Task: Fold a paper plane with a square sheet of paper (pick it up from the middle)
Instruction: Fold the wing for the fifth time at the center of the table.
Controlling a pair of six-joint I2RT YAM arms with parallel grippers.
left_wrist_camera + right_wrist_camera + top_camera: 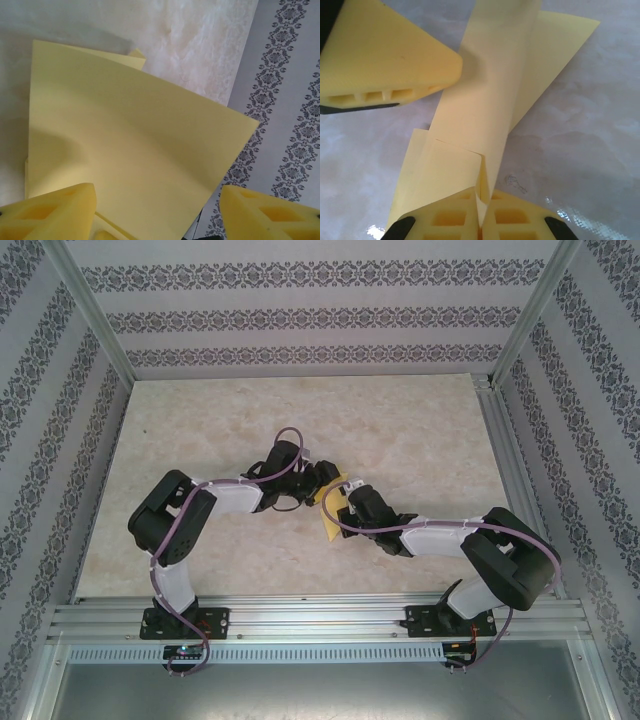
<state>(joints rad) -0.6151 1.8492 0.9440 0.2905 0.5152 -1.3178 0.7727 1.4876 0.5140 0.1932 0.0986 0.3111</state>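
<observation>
- location: the paper plane [331,510] sits at mid-bench [400,430], between the two end effectors that meet there.
- right end effector [480,220]: jaws closed, pinching the layered fold of the paper plane at its near end.
- left end effector [157,192]: jaws wide apart. a broad panel of paper lies between them, and nothing is clamped.
- handling (judgement): the paper is thin, very light and limp. it will bow under its own weight, crease permanently and tear if pulled.
- take hold on a layered crease, not on a single free flap, and use light closing force.
- right wrist view: shows the creases, the stacked layers and a pointed flap over the bench.
- left wrist view: shows a smooth curved panel with a second corner behind it.
- top view: shows both arms converging, with much of the paper covered by the end effectors.
</observation>
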